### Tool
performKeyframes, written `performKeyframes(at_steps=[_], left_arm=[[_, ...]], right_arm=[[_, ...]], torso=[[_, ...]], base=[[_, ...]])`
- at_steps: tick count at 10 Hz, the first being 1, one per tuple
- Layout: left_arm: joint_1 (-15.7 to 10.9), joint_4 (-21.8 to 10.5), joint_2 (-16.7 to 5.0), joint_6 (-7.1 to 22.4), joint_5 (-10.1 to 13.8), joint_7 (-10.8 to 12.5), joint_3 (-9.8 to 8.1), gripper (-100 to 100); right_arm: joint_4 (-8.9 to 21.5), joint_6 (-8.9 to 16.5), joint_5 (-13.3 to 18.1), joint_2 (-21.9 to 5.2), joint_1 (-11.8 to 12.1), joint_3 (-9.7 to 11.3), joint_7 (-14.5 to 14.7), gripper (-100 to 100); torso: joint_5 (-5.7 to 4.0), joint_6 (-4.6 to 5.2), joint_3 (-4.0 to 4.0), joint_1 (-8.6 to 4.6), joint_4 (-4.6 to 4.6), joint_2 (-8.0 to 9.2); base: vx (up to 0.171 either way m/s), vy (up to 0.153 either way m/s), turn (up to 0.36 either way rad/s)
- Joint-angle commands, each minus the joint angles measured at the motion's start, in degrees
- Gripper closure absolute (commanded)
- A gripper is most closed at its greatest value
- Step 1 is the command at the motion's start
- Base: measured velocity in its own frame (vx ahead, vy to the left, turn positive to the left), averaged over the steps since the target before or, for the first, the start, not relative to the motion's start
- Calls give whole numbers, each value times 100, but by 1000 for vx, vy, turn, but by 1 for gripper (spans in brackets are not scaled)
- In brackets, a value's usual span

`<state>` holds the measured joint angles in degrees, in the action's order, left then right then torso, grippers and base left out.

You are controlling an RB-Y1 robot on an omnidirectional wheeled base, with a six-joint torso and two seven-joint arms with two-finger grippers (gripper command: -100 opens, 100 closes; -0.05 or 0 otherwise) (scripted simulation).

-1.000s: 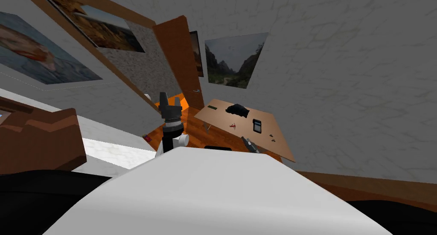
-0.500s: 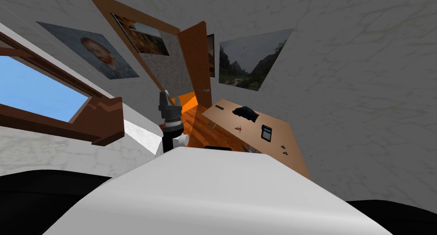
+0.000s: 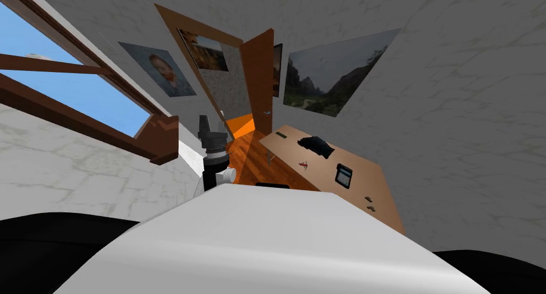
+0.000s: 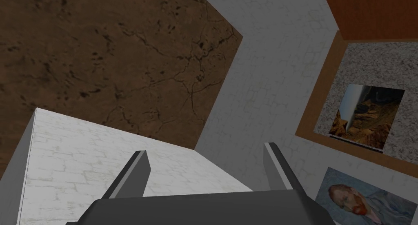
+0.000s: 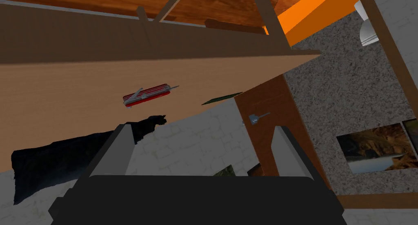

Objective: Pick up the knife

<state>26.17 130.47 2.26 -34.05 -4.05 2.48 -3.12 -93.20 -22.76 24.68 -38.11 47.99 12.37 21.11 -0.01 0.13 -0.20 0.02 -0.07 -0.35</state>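
Note:
The knife is a red folding pocket knife (image 3: 304, 164) lying on the light wooden table (image 3: 373, 173) to my right. The right wrist view shows the knife (image 5: 147, 95) a good way beyond my right gripper (image 5: 202, 130), which is open with nothing between its fingers. A black cloth (image 5: 61, 161) lies on the table (image 5: 61, 83) close to one finger, between the gripper and the knife. My left gripper (image 3: 205, 124) is raised in front of my chest. In its wrist view the left gripper (image 4: 204, 151) is open and holds nothing.
On the table also lie the black cloth (image 3: 315, 145), a black flat device (image 3: 343, 175), a thin green strip (image 3: 281, 136) and small dark bits (image 3: 369, 201). A brown door (image 3: 261, 88) stands open past the table's far end. A window (image 3: 69, 88) is on my left.
My own view has swung: the window has come in on the left, and the table has slid right and grown larger. The left arm holds its pose.

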Motion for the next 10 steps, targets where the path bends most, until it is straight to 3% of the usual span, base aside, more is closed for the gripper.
performKeyframes(at_steps=[1,4,6,8,10], left_arm=[[0,0,0,0,0,0,0,0],[-1,0,0,0,0,0,1,0],[-1,0,0,0,0,0,1,0],[0,0,0,0,0,0,0,0],[-1,0,0,0,0,0,1,0]], right_arm=[[286,-11,108,-162,112,73,188,-100],[553,36,210,-330,209,156,343,-100],[915,136,407,-634,386,330,643,-100],[1014,136,407,-634,386,330,643,-100],[1429,244,593,-887,541,509,930,-100]], torso=[[0,0,0,0,0,0],[2,-6,-4,7,-1,-7],[3,-8,-5,10,-2,-10],[4,-2,-10,15,-4,-18],[3,-6,-4,8,-1,-7]], base=[[9,21,307],[18,23,291],[41,48,465],[36,26,165],[39,45,394]])
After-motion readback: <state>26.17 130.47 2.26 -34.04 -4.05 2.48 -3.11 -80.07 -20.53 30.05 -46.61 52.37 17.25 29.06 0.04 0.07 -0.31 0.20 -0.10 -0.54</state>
